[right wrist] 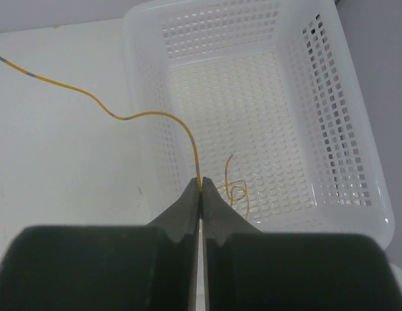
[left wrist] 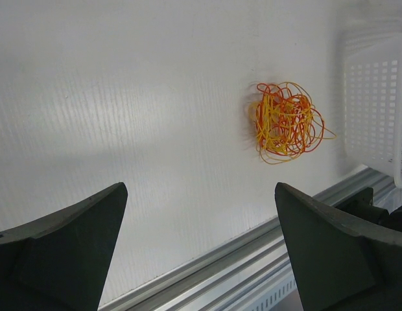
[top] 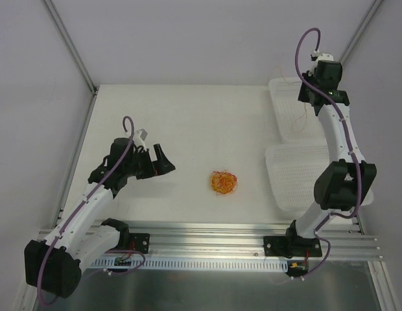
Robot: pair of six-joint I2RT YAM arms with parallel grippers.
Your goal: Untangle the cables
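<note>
A tangled ball of red-orange and yellow-orange cables (top: 224, 183) lies on the white table, right of my left gripper (top: 163, 162). In the left wrist view the tangle (left wrist: 288, 123) sits ahead and to the right, well clear of the left gripper (left wrist: 200, 194), which is open wide and empty. My right gripper (top: 309, 97) hangs over the far basket (top: 282, 97). Its jaws (right wrist: 201, 184) are shut on a single yellow cable (right wrist: 123, 118), which trails up and left across the basket rim. The cable's other end curls (right wrist: 237, 191) on the basket floor.
Two white perforated baskets stand at the right, the far basket (right wrist: 356, 129) under the right gripper and a nearer one (top: 295, 175) beside the right arm. This nearer basket (left wrist: 376, 97) shows at the right edge of the left wrist view. An aluminium rail (top: 207, 230) runs along the table's near edge.
</note>
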